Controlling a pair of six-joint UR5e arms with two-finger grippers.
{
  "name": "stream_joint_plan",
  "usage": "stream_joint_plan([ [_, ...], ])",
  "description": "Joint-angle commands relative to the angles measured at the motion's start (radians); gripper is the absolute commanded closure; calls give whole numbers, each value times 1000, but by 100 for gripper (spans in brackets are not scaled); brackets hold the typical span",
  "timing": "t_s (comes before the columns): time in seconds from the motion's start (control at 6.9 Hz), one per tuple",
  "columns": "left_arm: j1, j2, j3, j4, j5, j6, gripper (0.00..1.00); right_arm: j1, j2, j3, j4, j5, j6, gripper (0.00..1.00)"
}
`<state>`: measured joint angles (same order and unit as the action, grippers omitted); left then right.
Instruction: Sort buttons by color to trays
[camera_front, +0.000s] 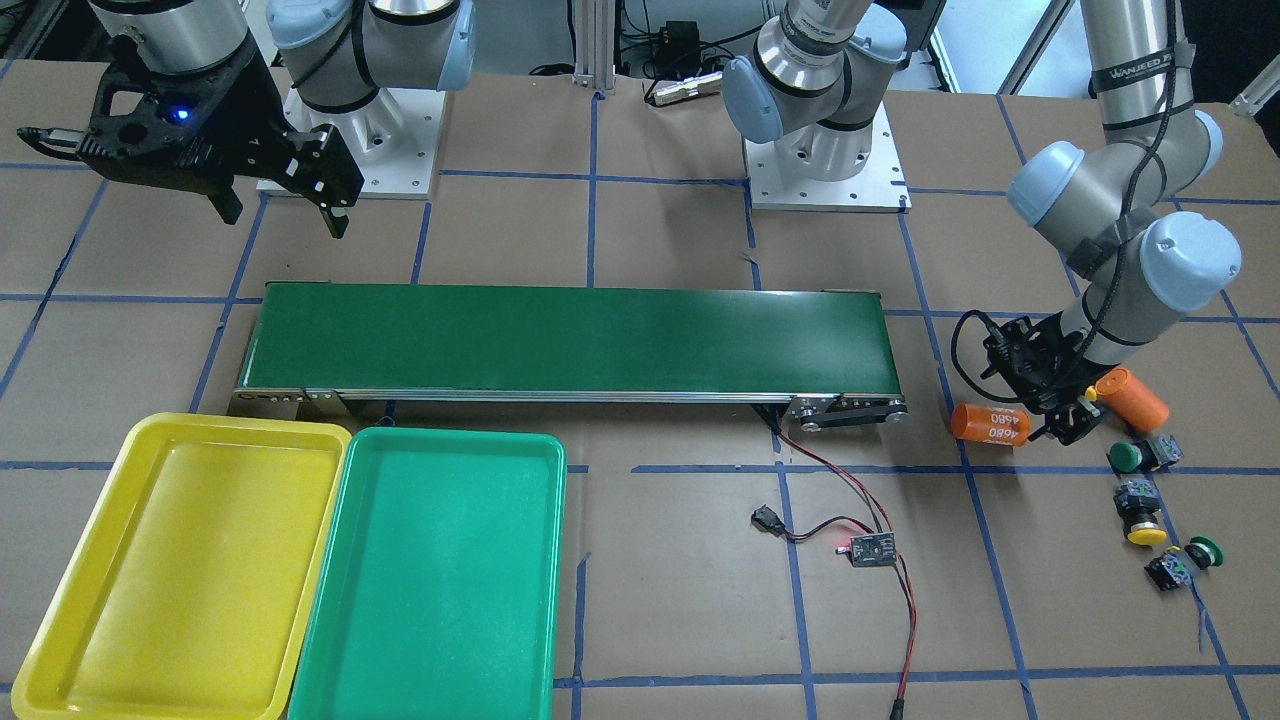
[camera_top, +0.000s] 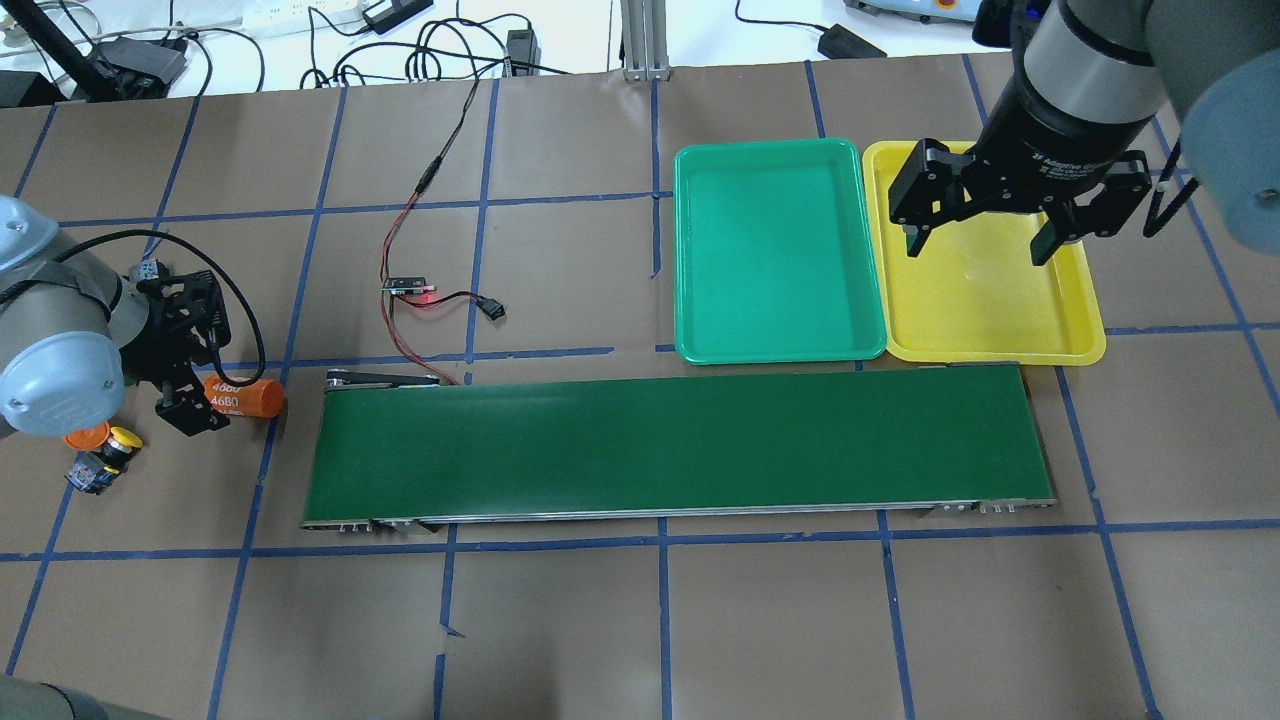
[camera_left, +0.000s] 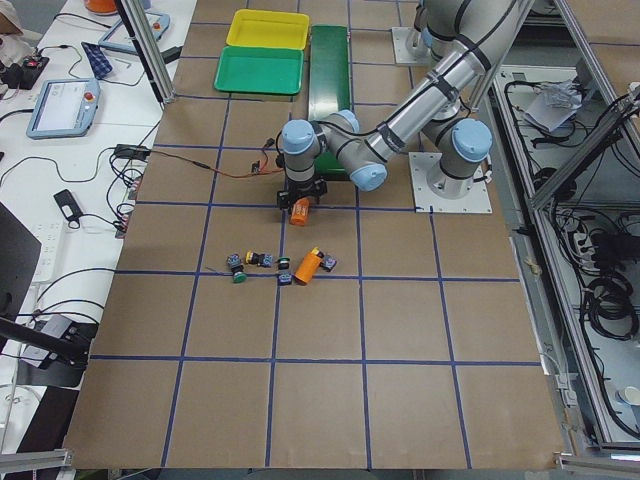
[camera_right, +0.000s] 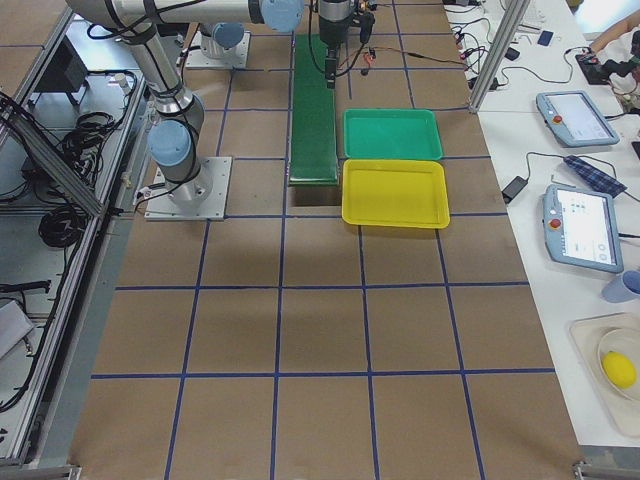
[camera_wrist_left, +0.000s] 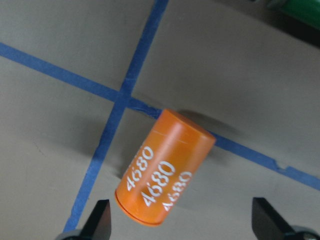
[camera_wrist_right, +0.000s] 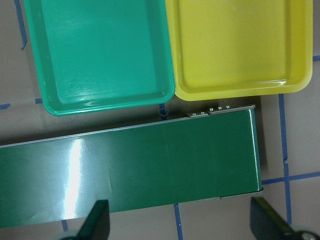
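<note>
Over at my left end, left gripper (camera_wrist_left: 182, 227) open above an orange 4680 cylinder (camera_wrist_left: 162, 170).
I see its jaws spread wide, gripping nothing. Nearby on the table (camera_front: 680, 620) lie all 4: green button (camera_front: 1128, 457), yellow button (camera_front: 1145, 533), 2nd green button (camera_front: 1205, 552), 2nd yellow button (camera_top: 123, 438). My right gripper (camera_top: 978, 250) hangs open and empty near the yellow tray (camera_front: 200, 560) and green tray (camera_front: 440, 580), well apart from those buttons.

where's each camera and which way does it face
Front-facing: across table, facing robot; both arms.
Overhead: behind robot, looking down; both arms.
Exterior left: table's left end; left arm nearest.
Exterior right: opposite end; right arm nearest.
Left wrist: above orange cylinder; left gripper.
Right wrist: above green tray, yellow tray, conveyor; right gripper.
Front-facing and overhead share both trays.
</note>
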<state>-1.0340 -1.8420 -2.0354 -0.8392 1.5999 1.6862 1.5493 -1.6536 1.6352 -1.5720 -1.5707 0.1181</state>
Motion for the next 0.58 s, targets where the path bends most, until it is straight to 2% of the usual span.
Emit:
stream_joint_plan([
  [0.0,-11,-40,6,46,-9,7,2,0,0,0,0,1,0,0],
  [0.29,-14,-62,1,45,-9,-5,0,0,2,0,-2,1,0,0],
  [0.43,-14,-66,3,45,-8,3,3,0,0,2,0,1,0,0],
])
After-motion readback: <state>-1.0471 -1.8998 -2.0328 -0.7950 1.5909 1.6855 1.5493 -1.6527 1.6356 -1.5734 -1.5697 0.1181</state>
